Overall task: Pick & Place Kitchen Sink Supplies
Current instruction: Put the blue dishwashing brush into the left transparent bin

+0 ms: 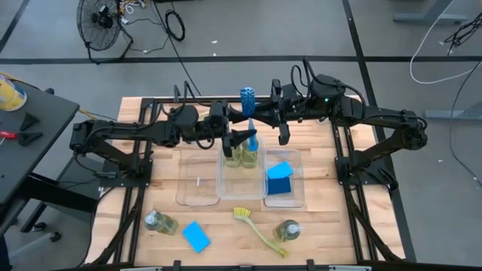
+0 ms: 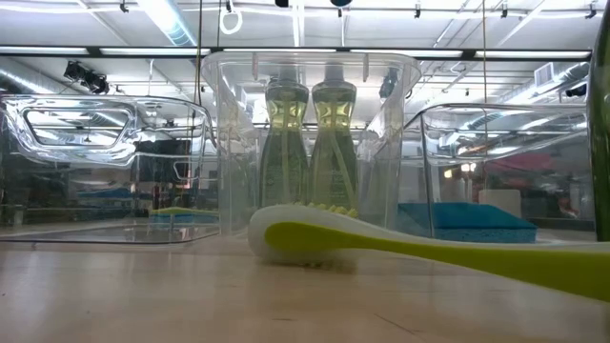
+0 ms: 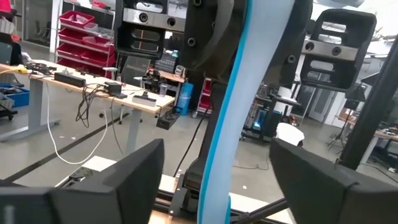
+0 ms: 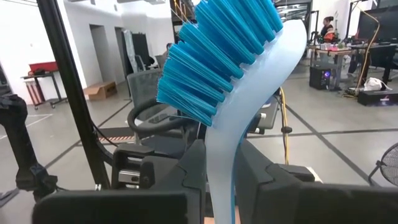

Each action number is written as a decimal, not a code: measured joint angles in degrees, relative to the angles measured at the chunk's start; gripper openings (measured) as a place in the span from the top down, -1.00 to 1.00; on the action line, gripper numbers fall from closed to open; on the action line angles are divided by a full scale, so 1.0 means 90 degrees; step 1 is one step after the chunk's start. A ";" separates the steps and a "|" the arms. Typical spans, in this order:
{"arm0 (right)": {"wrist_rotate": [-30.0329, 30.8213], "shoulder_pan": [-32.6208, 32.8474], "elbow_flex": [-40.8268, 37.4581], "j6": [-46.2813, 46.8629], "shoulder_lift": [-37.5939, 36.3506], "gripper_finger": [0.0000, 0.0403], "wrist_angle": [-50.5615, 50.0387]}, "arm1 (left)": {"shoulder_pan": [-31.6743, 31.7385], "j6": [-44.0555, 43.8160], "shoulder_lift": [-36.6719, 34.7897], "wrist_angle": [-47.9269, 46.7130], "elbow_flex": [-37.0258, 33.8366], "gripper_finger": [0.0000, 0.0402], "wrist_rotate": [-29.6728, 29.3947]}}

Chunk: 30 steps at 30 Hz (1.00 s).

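So the table (image 1: 316, 226) fills the middle of the high view, with three clear trays (image 1: 202, 181) in a row at its centre: two soap bottles (image 1: 242, 154) stand in the middle tray and two sponges (image 1: 280, 178) sit in the right one. Both arms meet above the trays near top centre, and it looks like a handoff of the blue brush (image 1: 248, 98). The right gripper (image 4: 219, 168) is clamped tight on its handle, bristles sticking up. The left gripper (image 3: 214, 171) sits spread wide with the handle running between its fingers, not pinching it yet as far as I can tell. Next move, I'd guess, is for the left to squeeze before the right lets go. Still loose along the bottom: two bottles, a sponge and a green brush (image 1: 258, 228).
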 joint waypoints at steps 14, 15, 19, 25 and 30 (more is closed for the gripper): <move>-0.0002 0.0000 0.0000 0.0000 -0.0002 0.78 -0.0093 | 0.0000 0.0104 0.0000 -0.0015 0.0000 0.44 0.0000; -0.0002 0.0000 0.0000 0.0000 -0.0002 0.78 -0.0093 | 0.0000 0.0110 0.0000 -0.0021 -0.0001 0.49 0.0000; -0.0004 0.0000 0.0000 0.0034 -0.0002 0.77 -0.0096 | 0.0000 0.0226 0.0000 -0.0027 0.0000 0.68 0.0006; -0.0116 0.0000 -0.0001 0.0036 -0.0002 0.76 -0.0101 | -0.0002 0.0413 0.0000 -0.0028 -0.0001 0.74 0.0015; -0.0120 0.0000 -0.0002 0.0018 -0.0002 0.75 -0.0102 | -0.0002 0.0415 -0.0002 -0.0026 0.0000 0.74 0.0015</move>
